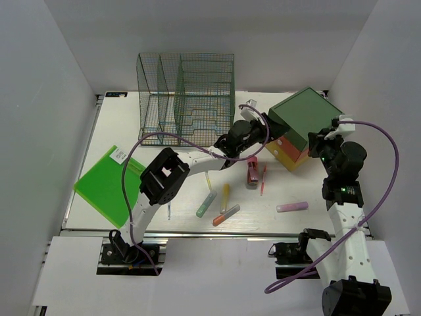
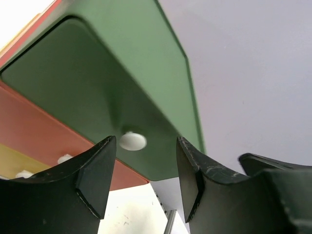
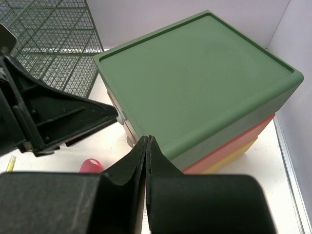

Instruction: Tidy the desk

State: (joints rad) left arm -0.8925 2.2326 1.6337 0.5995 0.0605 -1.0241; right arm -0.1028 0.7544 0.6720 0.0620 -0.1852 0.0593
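Attention is centred on the drawer box [image 3: 195, 83], which is set at the far right of the table [image 1: 125, 128], the white surface by which the whole workspace is spanned and on which everything else is carried. The left claw [image 2: 145, 148] is held partly open, and the white knob [image 2: 132, 141] of the green top drawer [image 2: 97, 87] is framed between its fingers [image 2: 97, 180]; it is not yet closed on the knob, and contact cannot be confirmed. This alignment is judged to be meant for pulling the drawer out. The right claw [image 3: 147, 141] is shut with nothing held and is poised just above the box's near top edge, probably so that the box can be steadied. Several pens [image 1: 206, 204] and a pink marker [image 1: 292, 207] are seen scattered mid-table, presumably to be stored.
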